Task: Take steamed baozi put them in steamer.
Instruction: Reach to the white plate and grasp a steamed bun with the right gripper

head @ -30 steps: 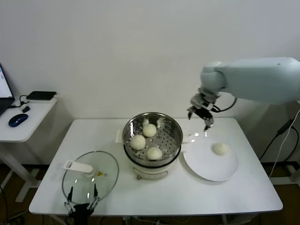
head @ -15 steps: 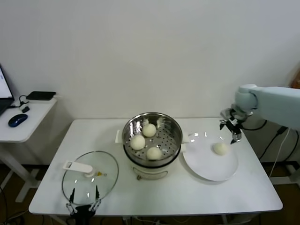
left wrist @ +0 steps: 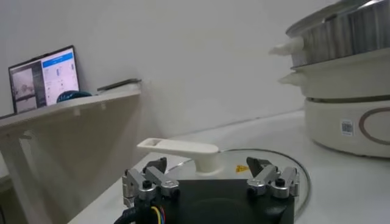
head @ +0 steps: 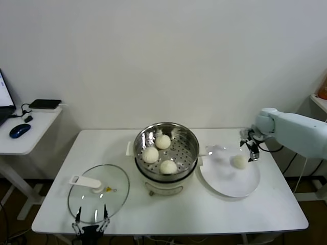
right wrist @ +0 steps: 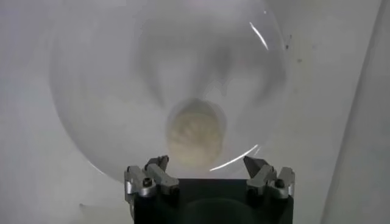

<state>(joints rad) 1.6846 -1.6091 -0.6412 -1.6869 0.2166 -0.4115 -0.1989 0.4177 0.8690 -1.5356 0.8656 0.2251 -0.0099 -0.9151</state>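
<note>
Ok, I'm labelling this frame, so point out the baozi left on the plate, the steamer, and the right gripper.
baozi on the plate [head: 239, 161], head view, top of its dome.
steamer [head: 190, 141], head view, inner steel wall.
right gripper [head: 250, 151], head view, midway between its open fingertips.

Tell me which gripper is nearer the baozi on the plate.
Right. The right gripper hovers open just above the baozi on the plate, slightly to its far right. The left gripper sits at the table's near left edge by the glass lid, across the steamer.
</note>
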